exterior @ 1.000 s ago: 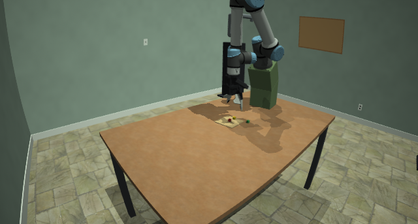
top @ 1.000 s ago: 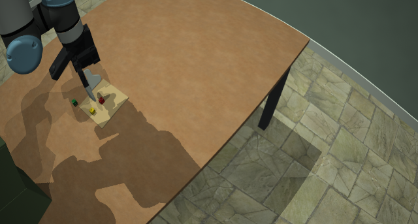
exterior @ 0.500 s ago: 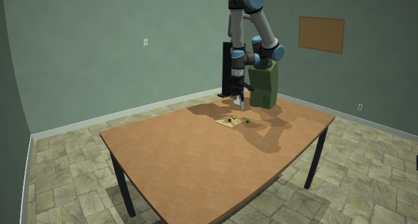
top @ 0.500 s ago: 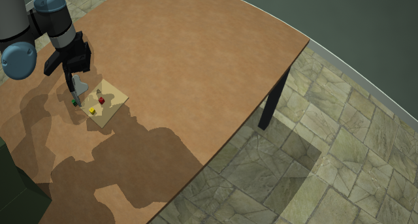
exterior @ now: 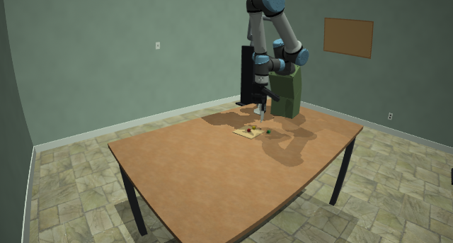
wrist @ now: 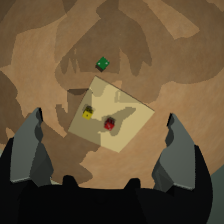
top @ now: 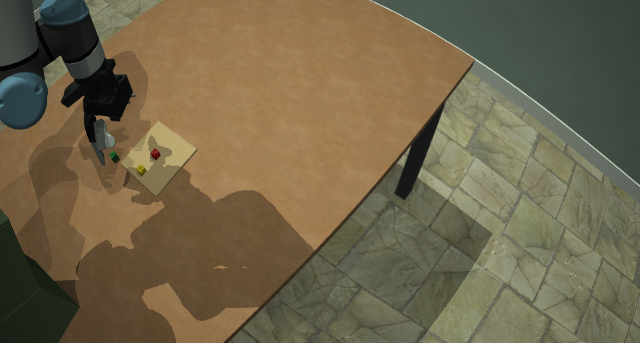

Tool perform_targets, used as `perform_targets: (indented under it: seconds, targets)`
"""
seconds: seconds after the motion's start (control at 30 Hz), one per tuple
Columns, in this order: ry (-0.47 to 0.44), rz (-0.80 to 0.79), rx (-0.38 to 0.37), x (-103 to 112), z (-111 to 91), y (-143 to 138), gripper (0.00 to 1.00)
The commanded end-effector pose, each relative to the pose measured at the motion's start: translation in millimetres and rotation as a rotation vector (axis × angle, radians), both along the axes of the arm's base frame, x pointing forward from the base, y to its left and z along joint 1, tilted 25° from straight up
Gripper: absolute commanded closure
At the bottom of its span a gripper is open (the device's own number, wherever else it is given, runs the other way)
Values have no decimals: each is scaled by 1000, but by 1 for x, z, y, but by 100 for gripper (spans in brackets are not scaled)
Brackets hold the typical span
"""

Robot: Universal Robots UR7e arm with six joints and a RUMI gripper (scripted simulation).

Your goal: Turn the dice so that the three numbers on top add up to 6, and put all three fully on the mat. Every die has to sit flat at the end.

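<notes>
Three dice are in sight, their pips too small to total: the red die (top: 155, 154) (exterior: 248, 130) (wrist: 109, 124) and yellow die (top: 141, 170) (exterior: 253, 127) (wrist: 88, 113) on the mat (top: 175, 150) (exterior: 251, 135) (wrist: 135, 112), the green die (top: 114, 157) (exterior: 268, 132) (wrist: 103, 63) off it on the counter (top: 300, 108) (exterior: 212, 165) (wrist: 125, 175), just beside one corner. Above, the end effector (top: 104, 150) (exterior: 261, 117) (wrist: 105, 111) is spread wide, pinching nothing; the wrist view cuts off its body at the bottom. No lettering can be read.

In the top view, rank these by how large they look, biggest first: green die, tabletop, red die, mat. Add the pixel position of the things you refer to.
1. Tabletop (top: 310, 108) (exterior: 198, 165) (wrist: 30, 50)
2. Mat (top: 172, 143) (exterior: 251, 135) (wrist: 135, 111)
The green die (top: 114, 157) (exterior: 268, 132) (wrist: 103, 63) and red die (top: 155, 154) (exterior: 248, 130) (wrist: 109, 124) look about alike, so I leave them unranked below the mat.
</notes>
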State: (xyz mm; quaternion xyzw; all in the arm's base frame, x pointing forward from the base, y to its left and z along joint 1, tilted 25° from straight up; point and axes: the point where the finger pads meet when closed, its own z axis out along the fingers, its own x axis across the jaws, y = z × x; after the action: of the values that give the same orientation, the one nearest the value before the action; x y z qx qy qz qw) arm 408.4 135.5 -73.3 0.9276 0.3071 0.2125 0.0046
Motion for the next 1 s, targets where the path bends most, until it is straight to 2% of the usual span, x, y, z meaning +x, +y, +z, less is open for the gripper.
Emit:
perform_targets:
  seconds: [0.0, 0.63, 0.97]
  targets:
    - [14, -158, 56, -7, -3, 7, 0]
    - [62, -545, 227, -23, -9, 23, 0]
    - [73, -630, 265, -27, -10, 26, 0]
